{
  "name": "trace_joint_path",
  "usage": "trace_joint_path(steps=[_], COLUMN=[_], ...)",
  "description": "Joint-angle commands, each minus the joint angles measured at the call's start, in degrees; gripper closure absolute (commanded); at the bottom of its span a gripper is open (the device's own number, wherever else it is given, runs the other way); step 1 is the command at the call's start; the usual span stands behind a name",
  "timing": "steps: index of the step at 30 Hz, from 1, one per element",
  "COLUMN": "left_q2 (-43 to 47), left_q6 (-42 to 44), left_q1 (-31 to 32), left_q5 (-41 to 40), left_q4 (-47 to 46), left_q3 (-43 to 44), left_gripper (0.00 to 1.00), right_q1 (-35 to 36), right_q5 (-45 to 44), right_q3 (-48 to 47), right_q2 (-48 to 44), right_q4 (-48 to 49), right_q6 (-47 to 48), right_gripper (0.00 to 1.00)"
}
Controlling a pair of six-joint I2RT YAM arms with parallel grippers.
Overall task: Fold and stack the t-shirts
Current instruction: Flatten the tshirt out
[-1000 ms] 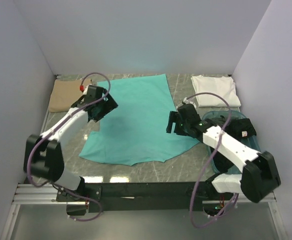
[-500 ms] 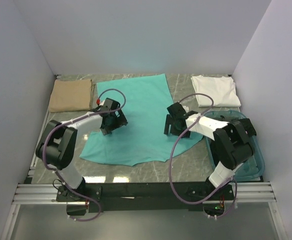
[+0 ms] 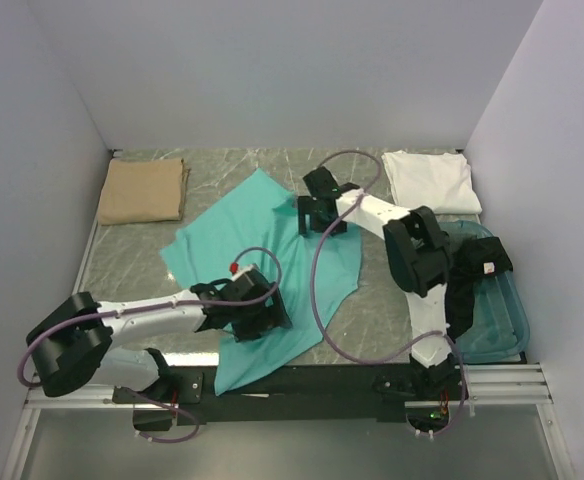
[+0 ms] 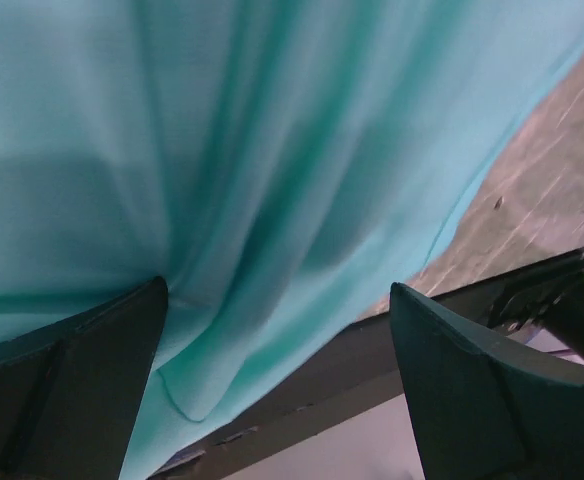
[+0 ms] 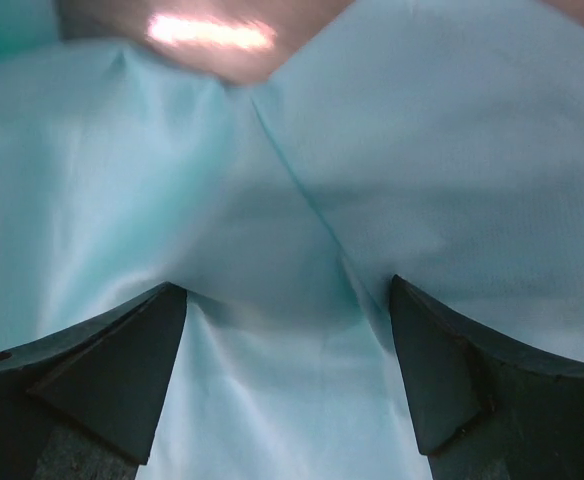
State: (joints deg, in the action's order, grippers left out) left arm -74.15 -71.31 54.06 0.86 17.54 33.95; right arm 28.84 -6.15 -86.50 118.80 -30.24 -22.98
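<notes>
The teal t-shirt lies skewed and diagonal across the middle of the table, with one end drawn over the front edge. My left gripper sits on its near end by the front rail. In the left wrist view its jaws stand wide apart over draped teal cloth. My right gripper rests on the shirt's far edge. Its jaws stand wide apart with teal cloth spread between them. A folded tan t-shirt lies far left. A folded white t-shirt lies far right.
A blue-green plastic tub stands at the right edge with dark grey t-shirts in it. The right arm's links pass next to it. The black front rail runs along the near edge. Grey walls close in three sides.
My left gripper swung from the shirt's far left edge to the near front. My right gripper moved to the far centre. The teal shirt went from spread flat to skewed, its near end at the front edge.
</notes>
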Motion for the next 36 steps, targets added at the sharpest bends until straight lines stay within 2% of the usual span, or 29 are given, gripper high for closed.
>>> trace_joint_path(steps=[1,3,6,9,12,14,17,18,20,21,24,30,36], left_q2=[-3.71,-6.6,-10.04,-9.01,-4.97,-1.29,2.68,5.04,7.43,9.35,11.13,4.11,-4.59], left_q6=[-3.67,-1.04,0.38,0.9,0.12,0.55,1.78,2.4,4.41,5.29,8.19,14.09,16.46], left_q1=[5.68,8.33,10.71,10.8,9.32,7.12,0.27,-4.62,-9.83,-14.81,-22.65,-35.58,-41.48], left_q5=[0.63,0.11,-4.36,-9.11,-16.3,-18.08,-19.06,-18.45,-18.09,-17.92,-17.74,-9.49,-5.35], left_q4=[4.44,3.47,9.33,14.53,20.67,23.06,24.03,24.03,22.72,22.02,18.52,12.17,6.9], left_q3=[3.12,7.86,14.63,18.24,21.41,22.12,19.67,18.7,15.63,14.66,11.58,9.64,9.29], left_gripper=[0.01,0.0,0.01,0.01,0.01,0.0,0.01,0.01,0.01,0.01,0.01,0.01,0.0], right_q1=[4.46,6.22,6.84,6.76,6.67,6.4,6.23,6.23,6.58,6.75,10.08,22.46,27.49], right_q5=[2.72,4.21,5.98,4.31,0.62,-0.09,-0.27,-0.18,0.96,2.88,4.48,5.98,11.51], right_q3=[-14.34,-18.86,-25.11,-28.02,-26.54,-21.63,-11.62,-5.06,2.79,10.74,23.95,36.2,40.35], right_q2=[6.94,9.42,11.62,9.7,2.26,-1.98,-10.33,-14.7,-19.38,-24.1,-32.11,-37.5,-34.44], right_q4=[-4.12,-5.53,-6.93,-8.51,-9.31,-8.53,-6.15,-4.58,-1.94,1.12,6.05,9.58,15.2], right_q6=[6.19,8.3,9.88,11.46,11.38,10.07,6.12,4.98,0.94,-0.47,-5.31,-12.87,-17.97], right_gripper=[0.12,0.12,0.12,0.12,0.11,0.11,0.1,0.1,0.1,0.1,0.1,0.1,0.1])
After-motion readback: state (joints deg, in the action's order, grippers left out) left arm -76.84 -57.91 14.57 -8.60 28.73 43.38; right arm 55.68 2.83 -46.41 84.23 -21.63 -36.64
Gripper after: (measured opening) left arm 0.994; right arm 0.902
